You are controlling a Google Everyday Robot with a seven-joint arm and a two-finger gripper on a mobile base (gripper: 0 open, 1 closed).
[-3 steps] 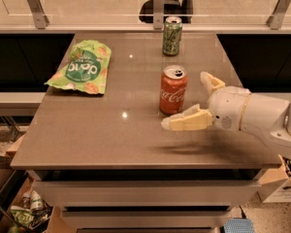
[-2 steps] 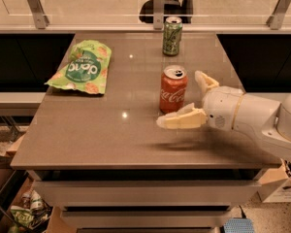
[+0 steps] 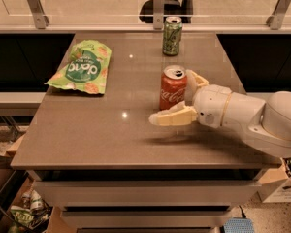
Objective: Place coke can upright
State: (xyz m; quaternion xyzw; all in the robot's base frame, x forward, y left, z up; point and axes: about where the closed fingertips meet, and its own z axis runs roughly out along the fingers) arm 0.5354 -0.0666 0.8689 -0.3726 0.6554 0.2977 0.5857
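Observation:
The red coke can stands upright near the middle of the grey table, its silver top with pull tab facing up. My gripper comes in from the right at can height. It is open, with one cream finger in front of the can and the other behind its right side. The can sits between the fingers; I cannot tell whether they touch it.
A green can with a silver top stands upright at the table's back edge. A green snack bag lies at the back left. A glass railing runs behind the table. Boxes and clutter sit on the floor at both lower corners.
My gripper and arm have shifted a little to the left, so the fingers reach further around the coke can. The can has not moved.

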